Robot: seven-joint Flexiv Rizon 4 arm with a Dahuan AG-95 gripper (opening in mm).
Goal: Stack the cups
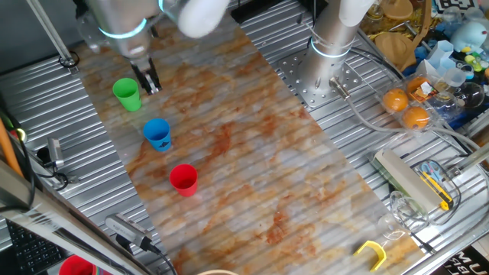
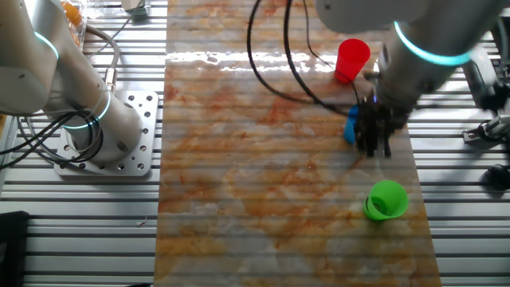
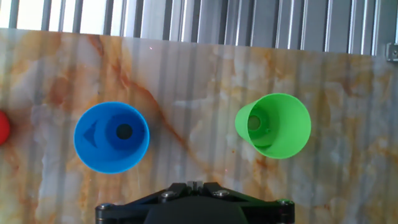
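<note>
Three cups stand upright and apart on the marble-patterned mat: green (image 1: 127,95), blue (image 1: 157,134) and red (image 1: 183,180). The other fixed view shows green (image 2: 386,200), blue (image 2: 351,126) partly behind the fingers, and red (image 2: 351,60). My gripper (image 1: 150,82) hangs above the mat just beside the green cup, between green and blue, fingers together and empty. It also shows in the other fixed view (image 2: 374,145). In the hand view the blue cup (image 3: 112,137) is at left, the green (image 3: 273,126) at right, and a sliver of red (image 3: 2,127) at the left edge. The gripper (image 3: 194,185) is shut.
A second arm's base (image 1: 328,53) stands on the metal table beside the mat. Oranges (image 1: 405,107), clear cups (image 1: 397,221), a yellow-handled cutter (image 1: 437,187) and a yellow clip (image 1: 372,252) lie at the right. Another red object (image 1: 76,266) sits at the bottom left.
</note>
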